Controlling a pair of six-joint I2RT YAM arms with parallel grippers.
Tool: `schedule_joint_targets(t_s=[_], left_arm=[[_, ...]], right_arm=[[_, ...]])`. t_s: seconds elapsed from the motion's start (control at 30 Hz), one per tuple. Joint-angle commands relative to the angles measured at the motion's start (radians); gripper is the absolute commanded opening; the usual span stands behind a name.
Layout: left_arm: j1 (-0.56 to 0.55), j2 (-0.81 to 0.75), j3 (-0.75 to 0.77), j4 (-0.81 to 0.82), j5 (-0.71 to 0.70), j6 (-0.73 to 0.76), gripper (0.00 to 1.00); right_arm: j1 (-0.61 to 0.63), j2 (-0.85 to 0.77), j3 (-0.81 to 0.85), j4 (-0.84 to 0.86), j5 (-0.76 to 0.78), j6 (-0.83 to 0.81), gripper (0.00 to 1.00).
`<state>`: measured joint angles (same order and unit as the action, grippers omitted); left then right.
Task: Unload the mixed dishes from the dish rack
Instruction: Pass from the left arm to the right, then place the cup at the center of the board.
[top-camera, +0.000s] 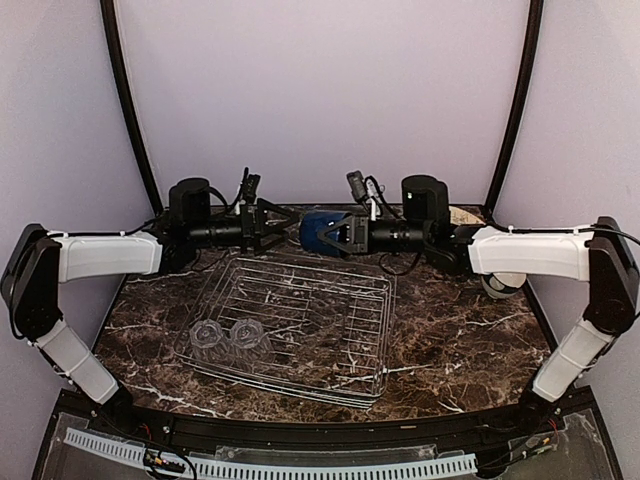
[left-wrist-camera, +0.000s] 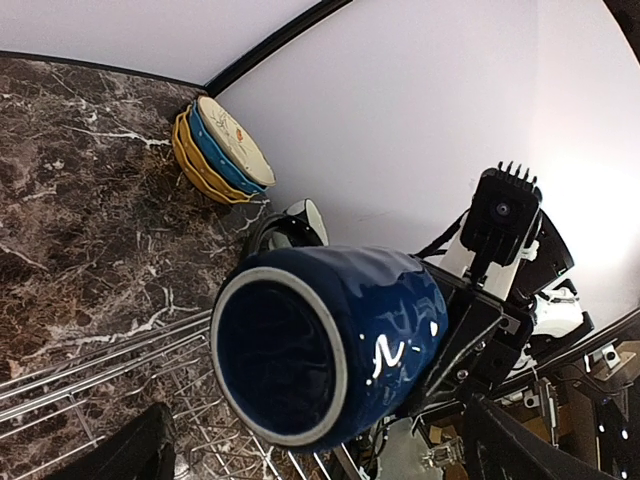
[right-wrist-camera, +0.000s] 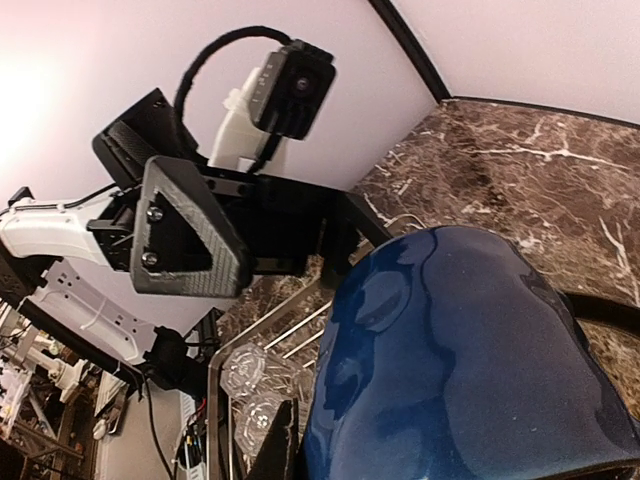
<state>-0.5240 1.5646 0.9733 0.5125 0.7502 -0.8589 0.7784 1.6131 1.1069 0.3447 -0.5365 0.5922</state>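
Dark blue mug (top-camera: 318, 232), sideways, midair

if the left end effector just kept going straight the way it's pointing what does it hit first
Most likely the dark blue mug. It lies straight ahead of the open left end effector, base turned toward it, gripped from the far side by the right end effector. The gap looks small, though depth is hard to judge.

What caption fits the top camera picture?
Right gripper holds the dark blue mug by the far edge of the dish rack, facing the open left gripper; two clear glasses sit inside.

Dark marble tabletop (top-camera: 450, 340), lilac backdrop (top-camera: 320, 90)
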Motion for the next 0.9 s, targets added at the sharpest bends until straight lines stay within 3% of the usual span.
schedule_joint_targets(t_s=[0.0,0.27,0.6,0.77,0.87], left_arm=[[0.007,-0.053,0.035,-0.083,-0.041,0.100,0.99],[0.010,-0.059,0.057,-0.162,-0.066,0.152,0.99],[0.010,-0.038,0.059,-0.152,-0.045,0.122,0.99],[0.010,-0.029,0.058,-0.146,-0.037,0.113,0.99],[0.010,-0.024,0.058,-0.139,-0.033,0.096,0.99]], right_arm=[[-0.019,-0.096,-0.024,-0.014,0.075,-0.067,0.00],[-0.024,-0.224,0.000,-0.366,0.370,-0.252,0.00],[-0.028,-0.371,0.004,-0.748,0.827,-0.321,0.00],[-0.045,-0.394,0.019,-0.878,0.936,-0.308,0.00],[-0.092,-0.376,0.043,-0.943,0.916,-0.297,0.00]])
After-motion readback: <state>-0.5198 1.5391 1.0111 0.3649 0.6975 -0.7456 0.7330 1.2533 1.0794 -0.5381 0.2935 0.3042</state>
